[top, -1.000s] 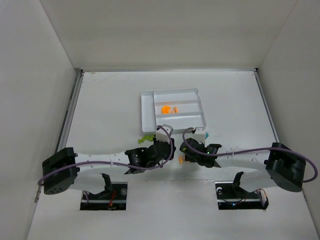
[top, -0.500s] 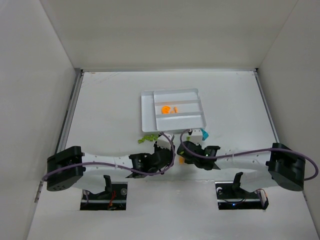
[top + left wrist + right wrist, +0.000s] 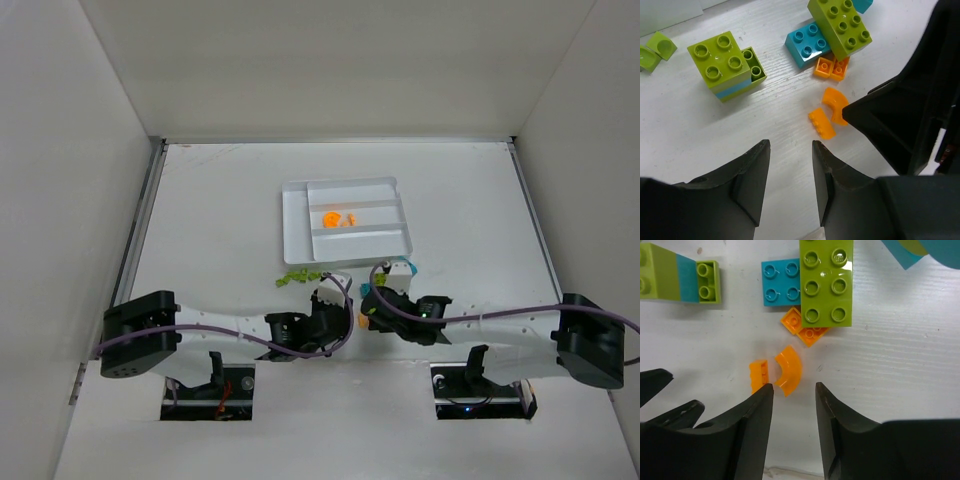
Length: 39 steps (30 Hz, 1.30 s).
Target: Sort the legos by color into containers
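Two tiny orange plastic legos, a curved piece [image 3: 788, 369] and a studded sliver [image 3: 758, 375], lie side by side just ahead of the right gripper [image 3: 794, 390] (jaws parted, empty). Equally parted and empty, the left gripper [image 3: 790, 150] hovers close; a collision could scatter them.

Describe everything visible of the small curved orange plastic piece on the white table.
The small curved orange plastic piece is a smooth, glossy quarter-arc lying flat on the white table. A small orange studded brick lies close beside it, apart. It sits just ahead of the right gripper, whose jaws are open; nothing grips it.
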Tool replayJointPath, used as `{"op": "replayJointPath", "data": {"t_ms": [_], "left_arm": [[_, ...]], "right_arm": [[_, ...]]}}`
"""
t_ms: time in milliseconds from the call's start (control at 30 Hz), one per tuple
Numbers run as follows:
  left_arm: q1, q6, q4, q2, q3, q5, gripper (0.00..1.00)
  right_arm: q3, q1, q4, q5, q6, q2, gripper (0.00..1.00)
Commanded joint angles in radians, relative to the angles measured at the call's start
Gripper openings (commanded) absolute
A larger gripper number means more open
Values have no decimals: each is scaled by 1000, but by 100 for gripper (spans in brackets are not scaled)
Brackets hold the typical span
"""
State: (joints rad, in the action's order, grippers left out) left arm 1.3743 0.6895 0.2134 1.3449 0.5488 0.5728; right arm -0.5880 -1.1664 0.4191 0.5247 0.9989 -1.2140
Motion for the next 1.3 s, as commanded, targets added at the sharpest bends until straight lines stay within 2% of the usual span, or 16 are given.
{"op": "replayJointPath", "data": {"t_ms": [0,167,533,567,700,800,1033,1267], "left_arm": [[1,35,27,-4,8,30,37],[-2,42,46,26,7,16,37],[-2,67,73,27,-21,15,38],[-2,70,73,22,-27,15,38],[1,81,75,10,-41,15,41],[2,94,80,7,-49,12,44],[27,78,110,36,-20,1,48],[38,47,121,129,62,-11,46]], "right_arm": [[2,-3,-32,-12,6,-38,46],[-3,-5,-72,-18,-2,-70,50],[-24,21,-95,-9,-25,-147,48],[-24,21,-95,-6,-23,-147,46],[-19,24,-92,4,-19,-141,27],[-4,23,-72,21,0,-98,21],[42,35,1,46,26,111,20],[-19,185,-65,41,-153,211,21]]}}
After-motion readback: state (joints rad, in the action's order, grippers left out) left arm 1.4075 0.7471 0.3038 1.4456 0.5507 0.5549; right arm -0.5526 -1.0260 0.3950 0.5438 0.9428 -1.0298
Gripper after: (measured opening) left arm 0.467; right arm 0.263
